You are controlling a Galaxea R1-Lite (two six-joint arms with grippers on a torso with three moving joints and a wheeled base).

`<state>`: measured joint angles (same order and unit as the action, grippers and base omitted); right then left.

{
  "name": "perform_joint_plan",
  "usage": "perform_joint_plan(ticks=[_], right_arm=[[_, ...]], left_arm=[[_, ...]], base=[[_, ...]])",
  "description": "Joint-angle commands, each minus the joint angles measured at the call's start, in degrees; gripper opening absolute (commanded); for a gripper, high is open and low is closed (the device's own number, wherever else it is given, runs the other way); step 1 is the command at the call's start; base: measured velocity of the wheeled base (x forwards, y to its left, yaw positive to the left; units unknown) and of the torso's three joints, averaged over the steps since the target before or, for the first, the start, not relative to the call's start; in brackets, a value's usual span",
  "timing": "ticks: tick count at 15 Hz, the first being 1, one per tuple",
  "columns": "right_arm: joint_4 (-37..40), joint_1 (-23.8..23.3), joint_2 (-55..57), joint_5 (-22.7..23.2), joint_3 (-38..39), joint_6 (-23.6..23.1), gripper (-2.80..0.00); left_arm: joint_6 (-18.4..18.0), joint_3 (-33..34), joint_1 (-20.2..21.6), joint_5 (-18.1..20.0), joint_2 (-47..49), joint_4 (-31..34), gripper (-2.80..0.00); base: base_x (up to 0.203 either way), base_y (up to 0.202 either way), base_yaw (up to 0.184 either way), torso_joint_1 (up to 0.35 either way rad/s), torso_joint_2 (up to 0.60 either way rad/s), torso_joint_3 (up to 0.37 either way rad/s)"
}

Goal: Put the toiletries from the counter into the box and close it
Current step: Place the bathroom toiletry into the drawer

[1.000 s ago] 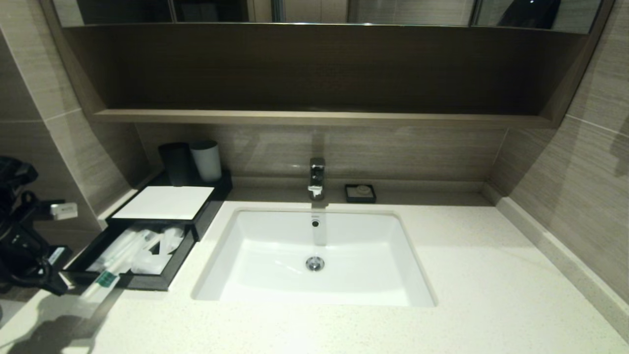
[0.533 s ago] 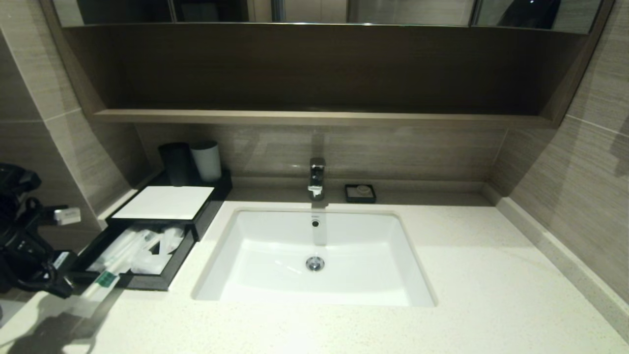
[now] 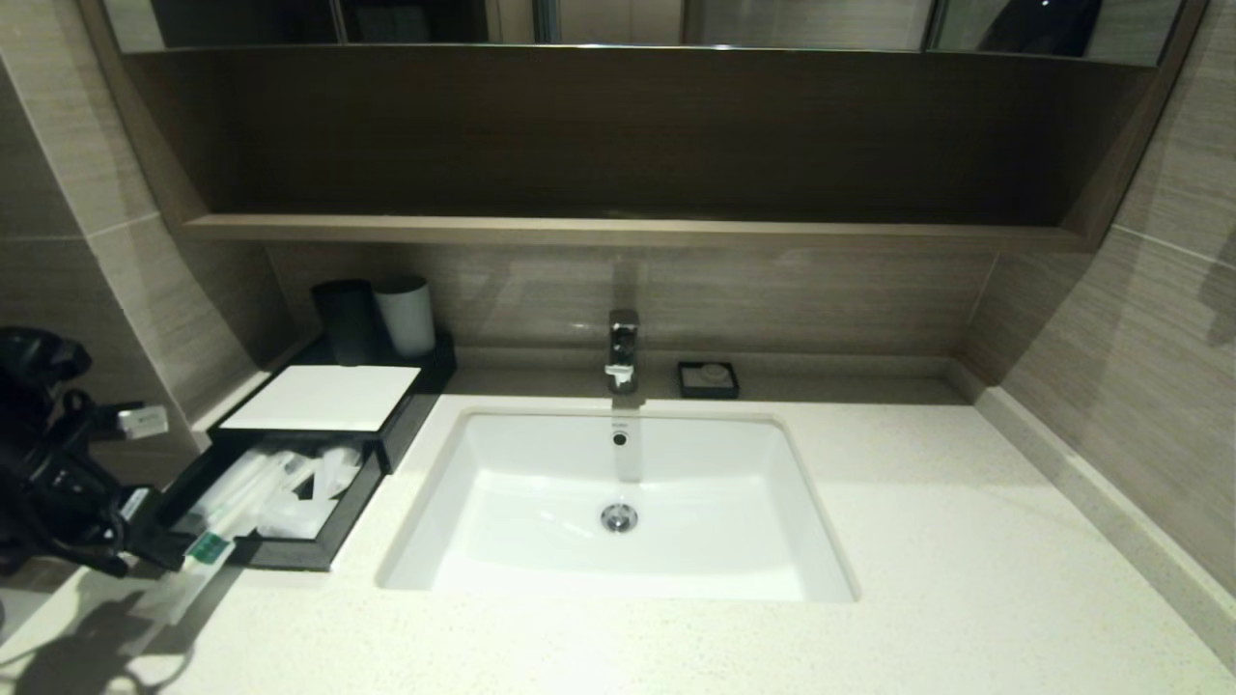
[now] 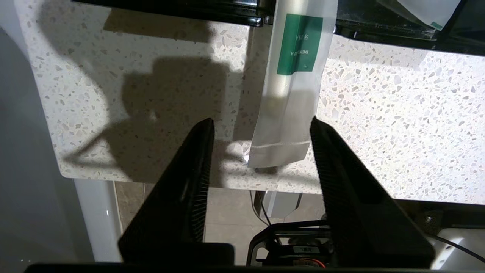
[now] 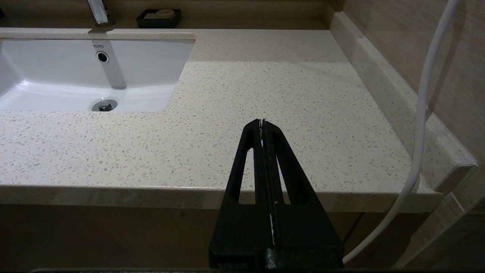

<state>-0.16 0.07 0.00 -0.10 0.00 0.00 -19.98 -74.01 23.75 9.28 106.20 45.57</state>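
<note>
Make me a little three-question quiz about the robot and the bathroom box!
1. True or false: the drawer of the box is pulled out.
2. Where does the green-labelled stick lie? A) fully inside the drawer B) across the drawer's front edge, its end on the counter C) in the sink
3. Which gripper is open: the left gripper or the right gripper?

Key: 1 true; 2 B; 3 left.
</note>
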Motion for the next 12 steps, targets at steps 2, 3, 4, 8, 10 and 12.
perform_joint_plan(ticks=[2,3,4,8,10,12], right_arm=[[-0.02,0.01,0.0,0.01,0.09,0.0,-2.8],[-0.02,0.01,0.0,0.01,0.09,0.0,-2.8],[-0.02,0.01,0.0,0.01,0.09,0.0,-2.8],[-0.02,0.01,0.0,0.01,0.09,0.0,-2.8],[-0.02,0.01,0.0,0.01,0.09,0.0,-2.8],[-0.02,0.01,0.0,0.01,0.09,0.0,-2.8]], left_arm=[[-0.23,0.05,-0.02,1.79,2.04,0.31,0.0],[-0.19,-0.13,-0.02,1.86,2.58,0.23,0.0],[-0.23,-0.17,-0.02,1.89,2.9,0.15,0.0],[-0.15,-0.08,-0.1,3.23,4.16,0.13,0.0],[-0.14,0.3,-0.19,3.91,4.46,0.22,0.0],[-0.06,0.44,-0.46,4.22,4.55,0.13,0.0]], base=[[0.0,0.0,0.0,0.0,0.0,0.0],[0.0,0.0,0.0,0.0,0.0,0.0],[0.0,0.0,0.0,0.0,0.0,0.0],[0.0,0.0,0.0,0.0,0.0,0.0],[0.0,0.0,0.0,0.0,0.0,0.0],[0.0,0.0,0.0,0.0,0.0,0.0]])
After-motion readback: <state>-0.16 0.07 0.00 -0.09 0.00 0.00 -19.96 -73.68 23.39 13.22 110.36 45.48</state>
